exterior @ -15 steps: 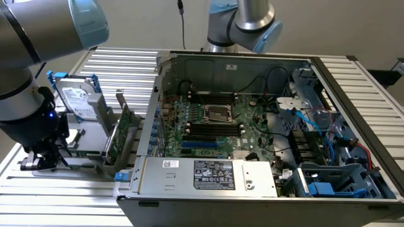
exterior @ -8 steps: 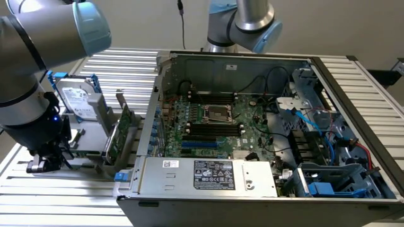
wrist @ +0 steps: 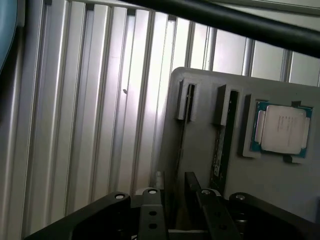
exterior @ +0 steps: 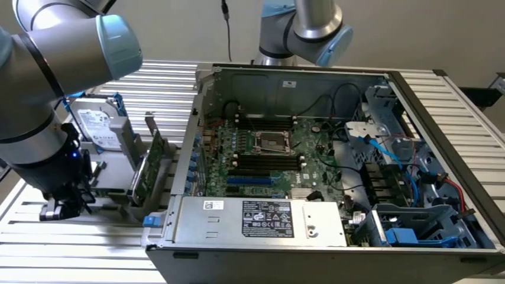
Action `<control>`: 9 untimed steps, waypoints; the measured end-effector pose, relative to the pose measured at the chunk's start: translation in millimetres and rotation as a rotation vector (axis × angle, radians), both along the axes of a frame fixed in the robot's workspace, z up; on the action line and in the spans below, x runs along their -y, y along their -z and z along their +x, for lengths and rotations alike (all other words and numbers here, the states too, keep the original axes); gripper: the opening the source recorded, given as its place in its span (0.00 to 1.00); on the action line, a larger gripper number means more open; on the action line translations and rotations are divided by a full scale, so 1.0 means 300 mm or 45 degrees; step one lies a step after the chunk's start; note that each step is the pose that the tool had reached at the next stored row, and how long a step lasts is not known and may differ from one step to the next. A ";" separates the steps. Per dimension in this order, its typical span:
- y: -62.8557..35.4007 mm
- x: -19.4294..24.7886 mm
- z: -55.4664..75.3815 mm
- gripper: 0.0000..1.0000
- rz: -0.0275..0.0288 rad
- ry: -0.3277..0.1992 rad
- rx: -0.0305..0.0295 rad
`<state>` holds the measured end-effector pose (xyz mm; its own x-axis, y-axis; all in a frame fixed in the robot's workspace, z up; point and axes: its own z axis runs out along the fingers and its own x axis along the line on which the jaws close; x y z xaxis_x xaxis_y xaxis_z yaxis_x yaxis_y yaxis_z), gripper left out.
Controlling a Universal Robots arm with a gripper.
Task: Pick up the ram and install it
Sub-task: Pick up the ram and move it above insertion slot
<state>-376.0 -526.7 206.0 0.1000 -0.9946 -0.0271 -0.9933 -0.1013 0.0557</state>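
Barely begun. Exterior view: gripper (exterior: 59, 211) low beside the grey holder (exterior: 110, 173), computer case (exterior: 316, 177) beyond that, memory slots (exterior: 268, 158) seemingly bare. Wrist view: fingers (wrist: 150, 212) parted, clasping nothing; ram (wrist: 220, 150) upright in the holder just ahead, untouched. Pick-up and install both left.

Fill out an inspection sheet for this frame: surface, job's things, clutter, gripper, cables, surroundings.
Surface: slatted metal table carrying a grey parts holder and an open computer case.
Job's things: ram stands edge-on in a holder slot, not yet picked up; motherboard memory slots look unfilled.
Clutter: hard drive, expansion card and processor in the holder.
Gripper: gripper open, low beside the holder near its slots, holding nothing.
Cables: black cable crosses the wrist view; blue cables inside the case.
Surroundings: plain wall; second robot arm behind the case.
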 end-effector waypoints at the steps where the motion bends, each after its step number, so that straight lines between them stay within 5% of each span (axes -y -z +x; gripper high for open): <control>1: 0.006 0.000 0.000 0.31 0.0002 0.000 0.0000; 9: 0.031 -0.005 -0.004 0.31 0.0157 0.007 0.0001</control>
